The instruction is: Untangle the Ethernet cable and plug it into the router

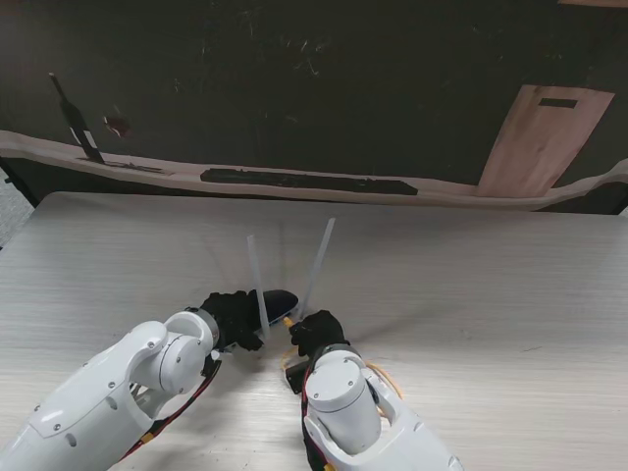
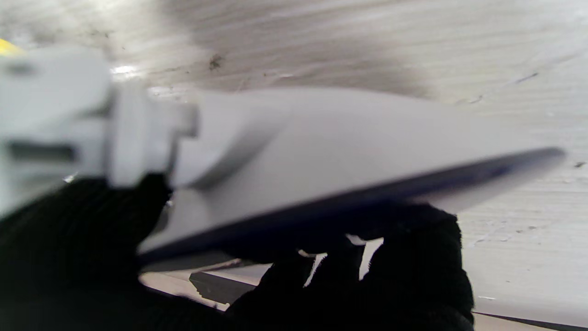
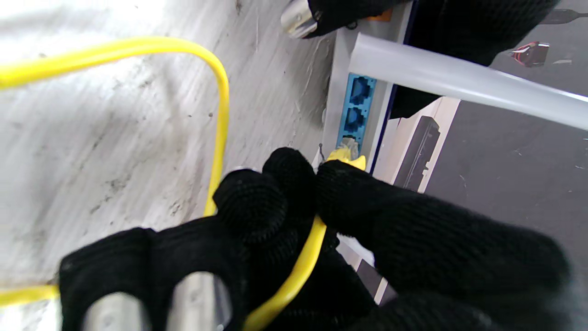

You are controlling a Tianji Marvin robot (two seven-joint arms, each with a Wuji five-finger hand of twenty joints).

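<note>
The router (image 1: 278, 298), dark on top with two pale antennas (image 1: 316, 259), lies tilted near the middle of the table. My left hand (image 1: 229, 317) is shut on it from the left; in the left wrist view its grey body (image 2: 321, 151) rests on my black-gloved fingers (image 2: 413, 257). My right hand (image 1: 316, 333) pinches the yellow Ethernet cable (image 3: 303, 262) just behind its plug (image 3: 345, 152). The plug's tip touches the lowest of the blue ports (image 3: 356, 105) on the router's rear face. The rest of the cable loops back over the table (image 3: 138, 46).
The pale wooden table (image 1: 491, 294) stretches wide to both sides. Past its far edge lie a long black strip (image 1: 309, 182), a wooden board (image 1: 545, 137) and a black bottle (image 1: 78, 128) against a dark background.
</note>
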